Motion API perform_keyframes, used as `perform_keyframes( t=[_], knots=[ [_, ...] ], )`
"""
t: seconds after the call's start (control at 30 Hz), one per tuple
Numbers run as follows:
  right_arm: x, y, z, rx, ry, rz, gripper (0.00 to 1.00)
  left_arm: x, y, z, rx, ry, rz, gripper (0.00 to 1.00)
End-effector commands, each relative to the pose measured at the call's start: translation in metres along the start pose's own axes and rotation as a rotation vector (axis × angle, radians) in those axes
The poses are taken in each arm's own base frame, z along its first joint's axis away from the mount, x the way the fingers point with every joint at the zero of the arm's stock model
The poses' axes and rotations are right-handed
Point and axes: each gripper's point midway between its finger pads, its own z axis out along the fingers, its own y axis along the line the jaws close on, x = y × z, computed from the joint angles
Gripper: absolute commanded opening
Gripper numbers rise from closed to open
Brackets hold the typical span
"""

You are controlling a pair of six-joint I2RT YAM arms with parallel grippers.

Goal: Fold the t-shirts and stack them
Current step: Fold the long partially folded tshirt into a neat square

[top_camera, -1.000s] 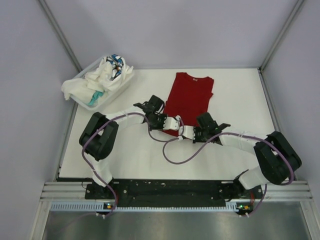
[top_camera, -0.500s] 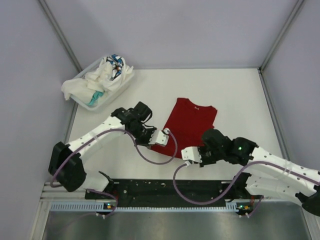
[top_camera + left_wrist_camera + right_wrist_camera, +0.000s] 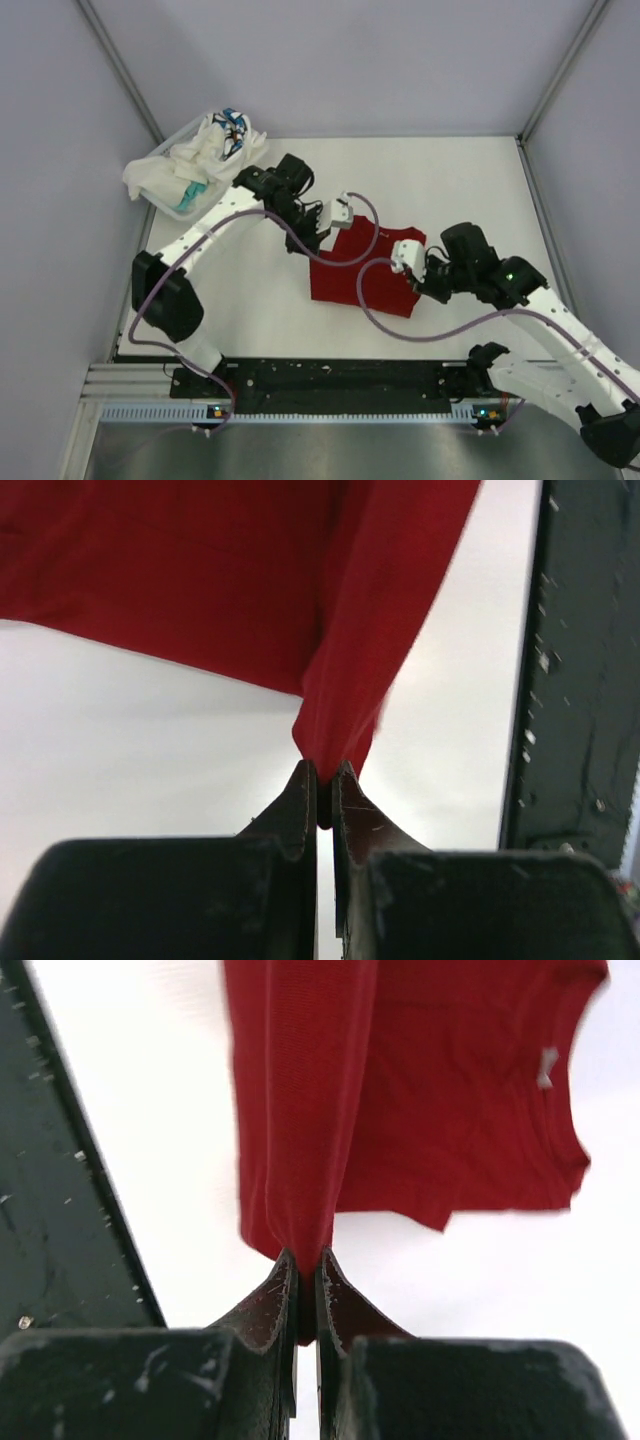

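The deep red t-shirt (image 3: 340, 275) lies on the white table near its middle front, its near part doubled up toward the grippers. My left gripper (image 3: 343, 220) is shut on one pinched corner of the red cloth (image 3: 340, 680), which hangs from its jaws. My right gripper (image 3: 405, 248) is shut on the other corner of the red cloth (image 3: 300, 1110); the collar with its label (image 3: 545, 1065) shows beyond it. The white t-shirts (image 3: 195, 155), some with teal and blue-patterned parts, sit heaped in the tray at the back left.
The white plastic tray (image 3: 165, 203) stands at the table's back left corner, just behind my left arm's elbow. A black rail (image 3: 330, 375) runs along the near edge. Grey walls close the sides and back.
Both grippers dragged the red t-shirt toward the near edge, then rose and moved back with its corners still pinched. The shirt now lies nearer the front, partly doubled over.
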Motion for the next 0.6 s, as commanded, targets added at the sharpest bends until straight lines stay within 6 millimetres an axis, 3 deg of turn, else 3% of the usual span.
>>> perform_keyframes(
  t=[0.0, 0.2, 0.27, 0.57],
  knots=[
    [0.019, -0.041, -0.005, 0.084, 0.025, 0.230, 0.00, -0.021, 0.060, -0.006, -0.075, -0.042, -0.169, 0.00],
    [0.027, -0.117, 0.000, 0.262, -0.021, 0.371, 0.00, -0.047, 0.118, 0.001, -0.135, -0.064, -0.200, 0.00],
    [0.030, -0.134, 0.008, 0.264, -0.029, 0.388, 0.00, -0.048, 0.135, 0.006, -0.167, -0.061, -0.213, 0.00],
    [0.048, -0.194, 0.045, 0.271, 0.055, 0.446, 0.00, -0.028, 0.195, 0.037, -0.307, -0.036, -0.285, 0.00]
  ],
)
